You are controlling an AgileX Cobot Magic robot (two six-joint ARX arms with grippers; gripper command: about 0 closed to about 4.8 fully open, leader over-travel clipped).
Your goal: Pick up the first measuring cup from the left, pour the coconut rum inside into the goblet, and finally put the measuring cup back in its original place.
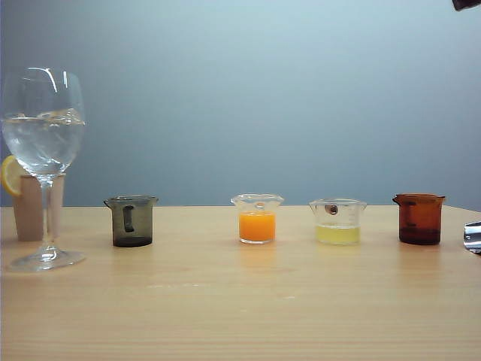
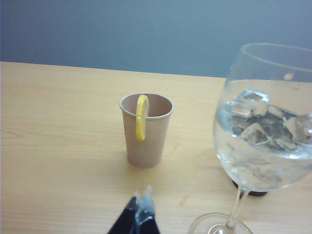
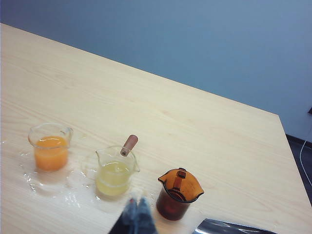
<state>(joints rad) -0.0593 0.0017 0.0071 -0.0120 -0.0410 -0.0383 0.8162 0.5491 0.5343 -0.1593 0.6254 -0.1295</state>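
- On the table's left, the measuring cup (image 1: 132,221) stands upright just right of the goblet (image 1: 43,150), apart from it; little or no coconut rum is discernible inside.
- Behind the goblet: a paper cup (image 2: 146,128) bearing a lemon slice (image 2: 141,117).
- Rightward in a row: orange-liquid cup (image 1: 257,219), yellow-liquid cup (image 1: 337,222), amber cup (image 1: 419,219).
- My left gripper (image 2: 138,209) hovers near the paper cup, fingers pressed together, empty.
- My right gripper (image 3: 137,213), likewise pressed together, hangs beside the amber cup.
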